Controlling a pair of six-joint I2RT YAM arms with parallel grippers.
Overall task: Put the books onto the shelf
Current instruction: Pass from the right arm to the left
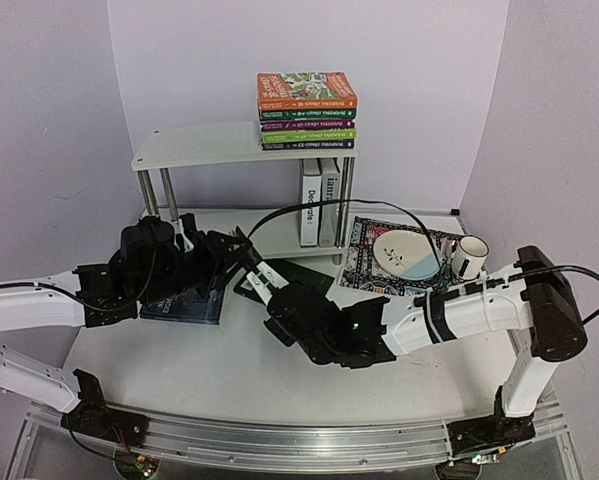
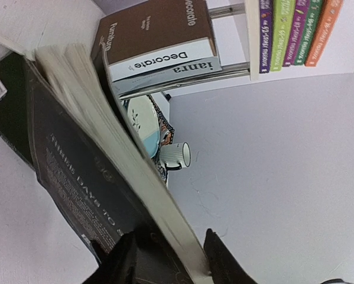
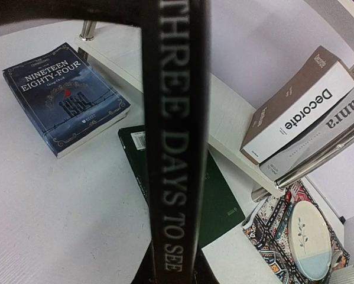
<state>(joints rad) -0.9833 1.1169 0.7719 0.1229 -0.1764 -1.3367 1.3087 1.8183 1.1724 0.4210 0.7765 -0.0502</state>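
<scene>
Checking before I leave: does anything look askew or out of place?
The black paperback "Three Days to See" hangs tilted above the white table, gripped by both the right hand and the left hand at once, its pages splaying apart. A dark blue book and a dark green book lie flat on it.

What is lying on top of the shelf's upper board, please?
On the upper board lies a flat stack of colourful paperbacks, an orange-covered one uppermost. Only the spines of the lower books show; their covers are hidden.
</scene>
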